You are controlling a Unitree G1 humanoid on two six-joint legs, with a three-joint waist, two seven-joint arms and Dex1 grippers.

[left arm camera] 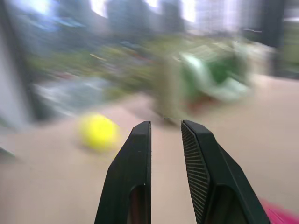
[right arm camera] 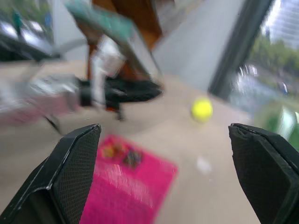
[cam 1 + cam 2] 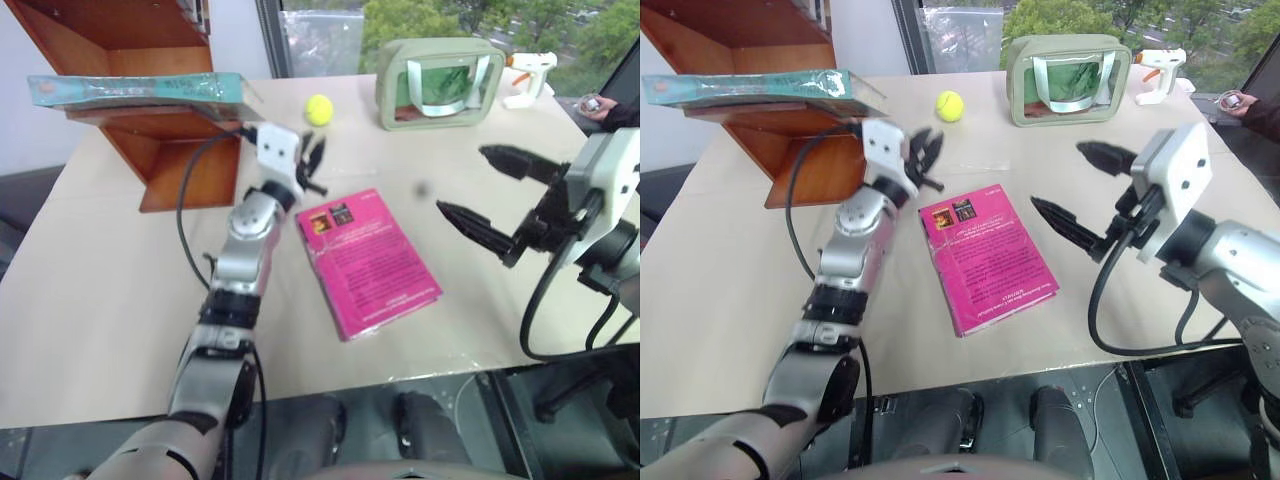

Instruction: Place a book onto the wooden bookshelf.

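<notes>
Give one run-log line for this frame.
book: lying on wooden bookshelf ledge | left gripper: nearly shut, empty | right gripper: open, empty

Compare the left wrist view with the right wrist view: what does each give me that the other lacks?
Left wrist: the whole green pouch beyond the left gripper, fingers nearly closed. Right wrist: the book lying on the wooden bookshelf, the left gripper near it, framed by the right gripper, fingers wide open. Both: the yellow ball, the pink book and the table.
</notes>
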